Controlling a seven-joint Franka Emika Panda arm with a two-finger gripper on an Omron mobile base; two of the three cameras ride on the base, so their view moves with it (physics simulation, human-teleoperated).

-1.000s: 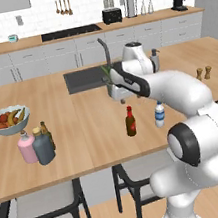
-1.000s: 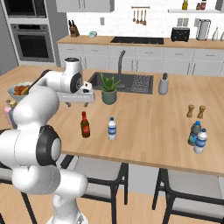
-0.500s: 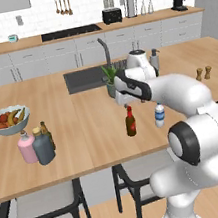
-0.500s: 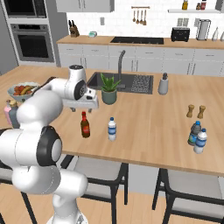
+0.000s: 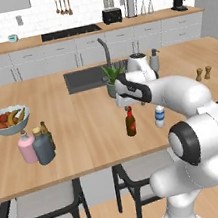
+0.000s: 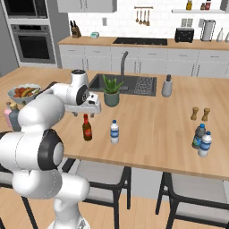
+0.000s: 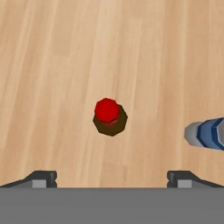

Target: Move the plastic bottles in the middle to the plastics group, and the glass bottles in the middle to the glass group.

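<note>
The slim dark brown bottle (image 5: 130,123) with a red cap stands on the island's wood top near the front edge. My gripper (image 5: 129,102) hangs open just above it, with nothing between its fingers. In the hand view the red cap (image 7: 109,115) lies between and ahead of my gripper (image 7: 111,178). The small plastic bottle (image 5: 159,116) with a blue label stands just right of the brown one. At the left, the pink bottle (image 5: 26,148), the olive-brown bottle (image 5: 45,132) and the grey-blue corked bottle (image 5: 43,148) stand together. The plastics group (image 6: 201,139) is at the far right.
A fruit bowl (image 5: 7,120) sits behind the glass group. A potted plant (image 6: 111,91), the sink (image 6: 134,84) and a soap dispenser (image 6: 167,86) lie behind the bottles. Two brown shakers (image 6: 200,113) stand near the plastics group. Stools stand under the front edge.
The hand has come forward and down from beside the plant to stand over the brown bottle. Its fingers stayed open. The bottles have not moved.
</note>
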